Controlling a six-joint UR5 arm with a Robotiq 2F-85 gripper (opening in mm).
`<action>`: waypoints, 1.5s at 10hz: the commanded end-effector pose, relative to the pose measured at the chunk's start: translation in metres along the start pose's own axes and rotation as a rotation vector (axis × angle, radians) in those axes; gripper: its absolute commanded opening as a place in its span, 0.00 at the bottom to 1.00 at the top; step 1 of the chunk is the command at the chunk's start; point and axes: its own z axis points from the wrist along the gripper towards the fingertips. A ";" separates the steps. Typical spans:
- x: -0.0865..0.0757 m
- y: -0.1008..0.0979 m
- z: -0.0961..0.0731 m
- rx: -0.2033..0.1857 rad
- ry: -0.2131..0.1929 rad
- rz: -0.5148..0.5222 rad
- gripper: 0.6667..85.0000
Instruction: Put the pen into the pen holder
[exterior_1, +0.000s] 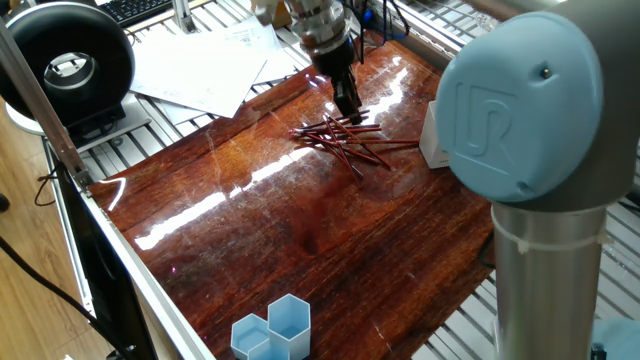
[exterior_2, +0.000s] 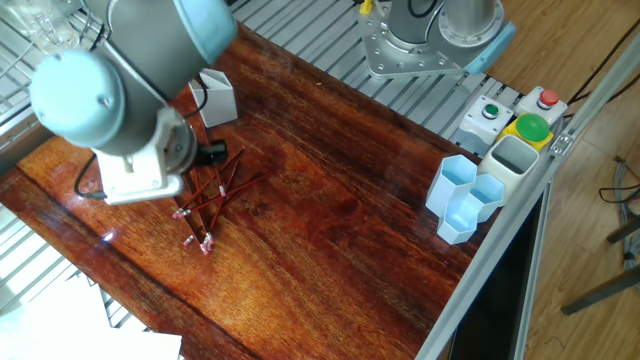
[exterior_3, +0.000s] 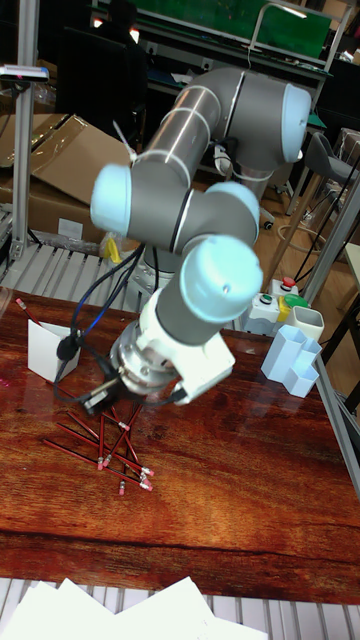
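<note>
A: Pens (exterior_1: 342, 140), a loose crossed heap of thin dark red ones with pale tips, lie on the wooden table (exterior_1: 300, 240), towards its far side in one fixed view. None is in the robot's grasp as far as I can see.

B: And the gripper (exterior_1: 348, 103)?

A: It hangs right over the far edge of the heap, fingers pointing down, their tips still well above the topmost pens. Nothing shows between the fingers; how far apart they stand I cannot tell, since the wrist hides them in the other two views.

B: So which step is this?

A: The reach, I judge: picking has not happened yet. The next move calls for singling out one pen from the tangle, closing on it squarely, and lifting without dragging its neighbours.

B: Where is the pen holder (exterior_2: 217, 96)?

A: The white angular cup stands near the heap, off to one side. The light blue honeycomb cups (exterior_2: 466, 198) sit well apart at the opposite edge.
</note>
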 end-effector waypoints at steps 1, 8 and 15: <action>-0.007 -0.004 0.021 0.009 0.012 -0.001 0.53; 0.007 0.006 0.029 0.019 0.062 -0.045 0.47; 0.011 0.010 0.046 0.036 0.066 -0.063 0.43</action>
